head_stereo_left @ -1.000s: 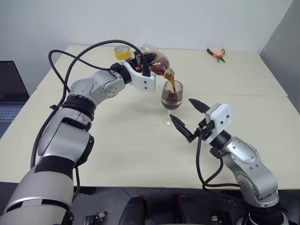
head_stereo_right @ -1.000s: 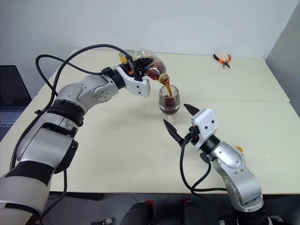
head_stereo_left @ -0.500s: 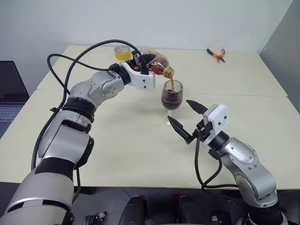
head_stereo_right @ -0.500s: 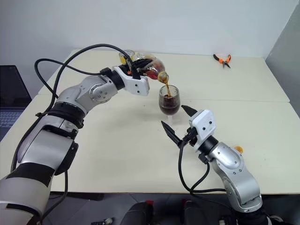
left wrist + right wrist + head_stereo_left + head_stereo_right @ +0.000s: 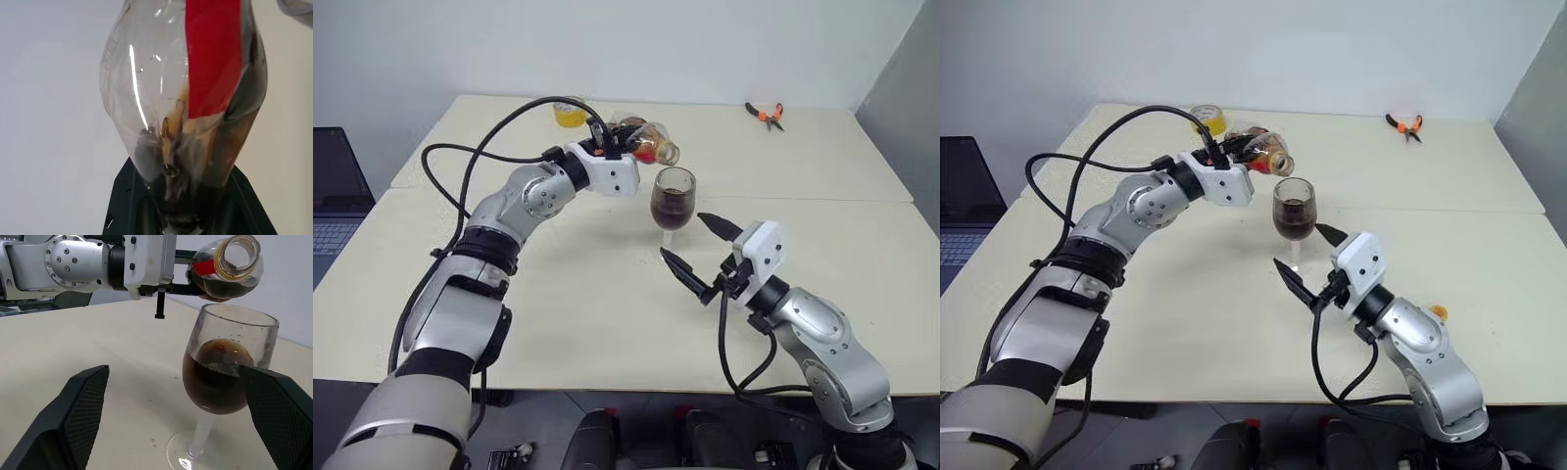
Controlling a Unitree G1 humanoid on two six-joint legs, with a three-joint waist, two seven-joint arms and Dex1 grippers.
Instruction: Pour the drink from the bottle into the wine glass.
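While the bottle point(image 5: 644, 141) hangs tipped on its side just above and beside the rim of the wine glass point(image 5: 673, 202), with some drink point(image 5: 222, 285) pooled in its lower belly near the open mouth, any sag of the neck would likely send a dribble past the rim onto the bench point(image 5: 607, 294). A careless swing of the bottle could also clip the rim and topple the tall stemmed glass, which looks top-heavy now. The left claw point(image 5: 1230, 155) is clamped on the bottle's middle. The right claw point(image 5: 703, 257) stands with its fingers wide apart on either side of the stem, touching nothing; a nudge from either finger could knock the foot. The glass holds dark drink point(image 5: 215, 382) to roughly the middle of its bowl, with bubbles on top. The bottle looks mostly emptied, with brown film on its walls. Small droplets dot the bench by the foot.
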